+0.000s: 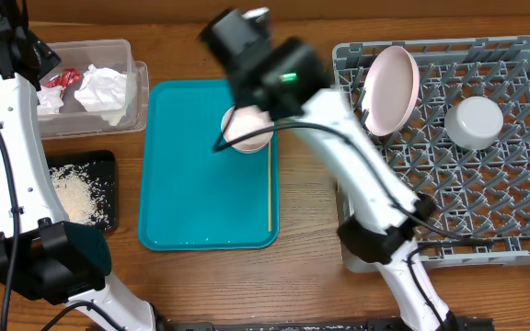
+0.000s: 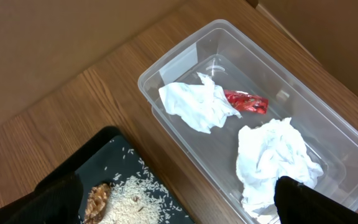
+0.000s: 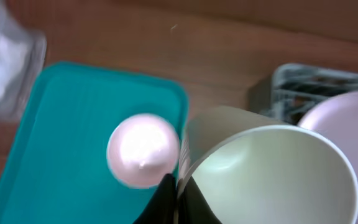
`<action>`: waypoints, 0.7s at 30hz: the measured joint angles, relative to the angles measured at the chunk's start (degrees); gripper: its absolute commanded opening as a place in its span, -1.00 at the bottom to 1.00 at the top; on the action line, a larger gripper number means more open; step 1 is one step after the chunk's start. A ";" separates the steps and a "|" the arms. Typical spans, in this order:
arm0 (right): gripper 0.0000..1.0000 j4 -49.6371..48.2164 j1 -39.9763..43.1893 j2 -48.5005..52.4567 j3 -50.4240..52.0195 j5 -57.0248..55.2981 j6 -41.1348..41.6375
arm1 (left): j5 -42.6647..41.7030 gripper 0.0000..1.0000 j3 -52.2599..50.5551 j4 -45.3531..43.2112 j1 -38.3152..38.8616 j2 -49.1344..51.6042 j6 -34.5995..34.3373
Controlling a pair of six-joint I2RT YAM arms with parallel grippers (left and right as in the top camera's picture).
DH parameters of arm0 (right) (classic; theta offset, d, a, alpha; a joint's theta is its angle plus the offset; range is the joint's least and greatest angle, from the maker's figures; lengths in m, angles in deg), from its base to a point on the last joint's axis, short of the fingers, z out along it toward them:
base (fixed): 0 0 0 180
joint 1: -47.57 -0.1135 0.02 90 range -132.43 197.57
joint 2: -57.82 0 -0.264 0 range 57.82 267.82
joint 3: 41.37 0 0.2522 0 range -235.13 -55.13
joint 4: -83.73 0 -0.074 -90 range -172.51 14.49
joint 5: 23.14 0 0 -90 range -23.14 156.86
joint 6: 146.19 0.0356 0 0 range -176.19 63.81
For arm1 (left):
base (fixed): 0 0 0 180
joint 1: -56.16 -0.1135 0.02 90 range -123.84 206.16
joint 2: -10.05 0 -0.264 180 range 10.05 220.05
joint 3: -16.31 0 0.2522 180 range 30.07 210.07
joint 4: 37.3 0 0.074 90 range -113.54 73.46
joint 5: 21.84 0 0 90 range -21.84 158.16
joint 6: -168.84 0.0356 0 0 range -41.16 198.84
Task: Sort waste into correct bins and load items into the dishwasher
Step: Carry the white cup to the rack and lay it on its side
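– Right gripper [image 3: 176, 190], what did it have?
– It was clenched on the rim of a whitish bowl [image 3: 272, 174], which hung tilted above the teal tray [image 3: 55, 124] in the middle of the desk. The small pink bowl [image 3: 143, 150] stood on that tray.
– And the left gripper [image 2: 185, 205]?
– Its fingers were spread and held nothing. It hung over the clear tub [image 2: 328, 118] at the far-left corner, where the napkins [image 2: 197, 106] and the red wrapper [image 2: 246, 102] lay.
– Which step was in hand?
– Loading, I judged. The pink plate [image 1: 389, 87] and another bowl [image 1: 474, 121] were in the dish rack [image 1: 495, 211] by the right edge. The next move called for carrying the held bowl to the right and lowering it between free pegs, clear of the plate.
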 measured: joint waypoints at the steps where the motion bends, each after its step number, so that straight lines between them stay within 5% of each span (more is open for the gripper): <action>1: -0.92 0.50 1.33 -1.05 -1.68 0.09 0.15 | 0.00 1.00 0.00 0.00 0.00 0.00 0.00; 12: -0.92 0.74 27.04 -21.09 -1.46 13.00 1.66 | 0.00 1.00 0.00 0.02 0.00 0.00 0.00; 21: -0.92 0.83 45.31 -44.15 31.89 19.69 1.03 | -0.02 1.00 0.00 0.00 0.00 0.00 0.00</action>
